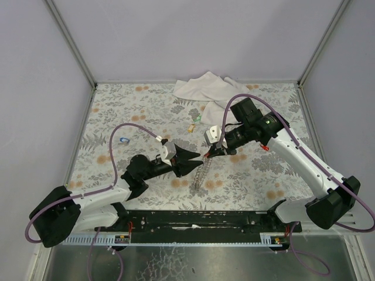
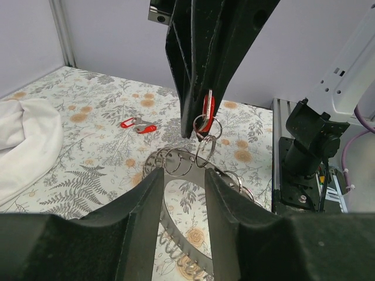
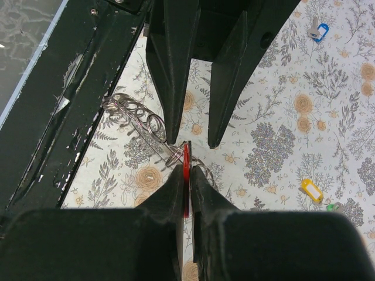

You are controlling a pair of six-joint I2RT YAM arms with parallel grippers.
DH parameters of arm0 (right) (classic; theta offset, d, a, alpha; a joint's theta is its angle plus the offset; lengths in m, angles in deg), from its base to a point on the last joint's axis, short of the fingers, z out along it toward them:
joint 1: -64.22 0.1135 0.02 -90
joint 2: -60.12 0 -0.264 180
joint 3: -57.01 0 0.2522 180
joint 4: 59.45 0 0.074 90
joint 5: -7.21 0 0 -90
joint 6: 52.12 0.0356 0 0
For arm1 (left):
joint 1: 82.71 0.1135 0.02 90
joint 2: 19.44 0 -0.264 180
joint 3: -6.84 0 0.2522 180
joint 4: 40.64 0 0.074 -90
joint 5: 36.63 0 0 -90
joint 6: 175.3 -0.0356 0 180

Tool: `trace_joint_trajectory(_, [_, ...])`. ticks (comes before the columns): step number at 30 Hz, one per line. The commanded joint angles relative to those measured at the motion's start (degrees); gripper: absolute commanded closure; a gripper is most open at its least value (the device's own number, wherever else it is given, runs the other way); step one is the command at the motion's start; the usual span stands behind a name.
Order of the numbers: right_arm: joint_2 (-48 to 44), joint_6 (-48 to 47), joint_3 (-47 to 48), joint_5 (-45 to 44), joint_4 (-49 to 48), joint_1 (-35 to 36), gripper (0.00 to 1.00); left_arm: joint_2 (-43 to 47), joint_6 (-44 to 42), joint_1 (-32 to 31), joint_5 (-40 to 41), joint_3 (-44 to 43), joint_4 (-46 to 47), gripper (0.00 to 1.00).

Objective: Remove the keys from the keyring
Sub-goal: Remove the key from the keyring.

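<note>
Looking at a long thin silvery chain of metal rings [image 1: 200, 174], long axis running from the right jaws' tips down toward the table, top end hung off the key and the rest hanging in the air above the flowery table [image 1: 117, 111]. Can see the top few rings just beyond the fingertips of the left gripper [image 2: 183, 175], jaws spread apart and not gripping. Got the right gripper [image 3: 186, 175] pinched tight on a small red-headed key [image 2: 208, 108], flat head sandwiched between the pads, long axis in line with the fingers, ring end poking past the tips and hooked into the chain. So basically tip to tip, right jaws nosing in at the mouth of the left ones. Pose-wise, seeing the left arm [image 1: 146, 170] stretched low across the table with fingers aimed level at the right jaws, and the right arm [image 1: 293, 149] reaching out, folding at the elbow and doubling back with the wrist tipped down. Also spotting loose stuff on the table: a blue-headed key [image 1: 123, 140] well off behind the left jaws, a yellow-headed key [image 3: 312, 190] with a green-headed key [image 3: 334, 206] just beside it a bit beyond both sets of jaws, spare red keys [image 2: 139, 124] behind the right jaws. Crumpled white cloth [image 1: 205, 88] farther out, well apart from the jaws.
</note>
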Motion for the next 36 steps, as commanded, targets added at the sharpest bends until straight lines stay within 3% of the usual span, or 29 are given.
trace_joint_trajectory(1, [-0.37,-0.69,0.10,2.98,-0.20,0.48,1.00,-0.75,0.50,-0.44,-1.58,-2.08,5.67,0.67])
trace_joint_trajectory(21, [-0.24,-0.68,0.10,2.97,-0.20,0.47,1.00,-3.14,1.04,-0.61,-5.76,-3.59,6.79,0.78])
trace_joint_trajectory(28, [-0.50,-0.65,0.09,2.26,-0.20,0.46,1.00,-2.57,0.08,-0.65,-6.14,-4.04,4.64,0.99])
trace_joint_trajectory(31, [-0.82,-0.73,0.26,1.00,-0.20,0.46,1.00,0.02,-2.52,-0.62,-5.67,-5.10,-1.36,1.00])
trace_joint_trajectory(36, [-1.20,-0.68,0.65,-0.09,-0.37,0.46,1.00,4.60,-12.85,-0.67,-6.63,-12.26,-26.04,1.00])
